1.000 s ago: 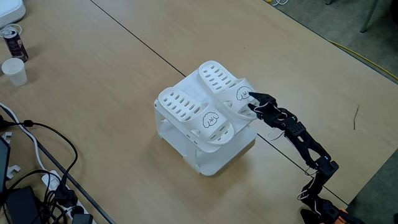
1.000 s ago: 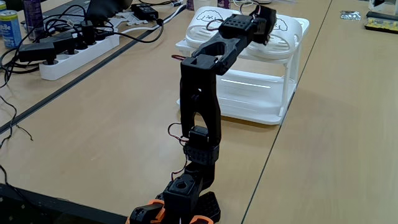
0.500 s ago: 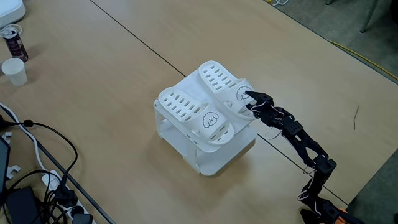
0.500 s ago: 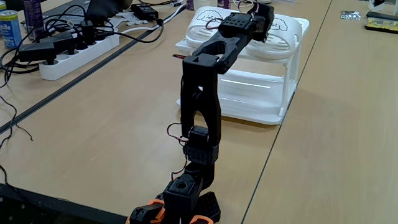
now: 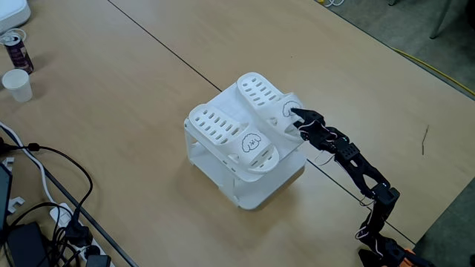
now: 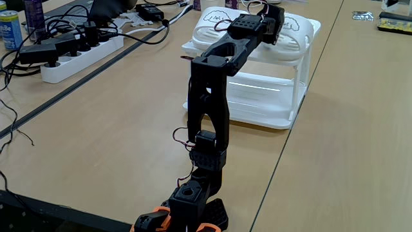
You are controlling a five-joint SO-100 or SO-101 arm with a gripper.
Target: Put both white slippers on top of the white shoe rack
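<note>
Both white slippers lie side by side on the flat top of the white shoe rack (image 5: 256,189) (image 6: 301,84). One slipper (image 5: 226,133) (image 6: 215,22) sits nearer the front-left corner in the view from above. The other slipper (image 5: 261,98) (image 6: 297,27) lies beside it. My black gripper (image 5: 295,119) (image 6: 273,14) reaches in from the lower right, its tips at that slipper's strap end with the cartoon face. The jaws look slightly apart, and the arm hides the contact in the view from behind.
A can (image 5: 15,48) and a white cup (image 5: 16,85) stand at the far left. Cables (image 5: 52,185) and a power strip (image 6: 77,55) run along the table's left side. The arm's base (image 6: 190,206) stands near the table edge.
The gripper has edged a little further toward the strap end of the slipper. Both slippers and the rack have stayed put.
</note>
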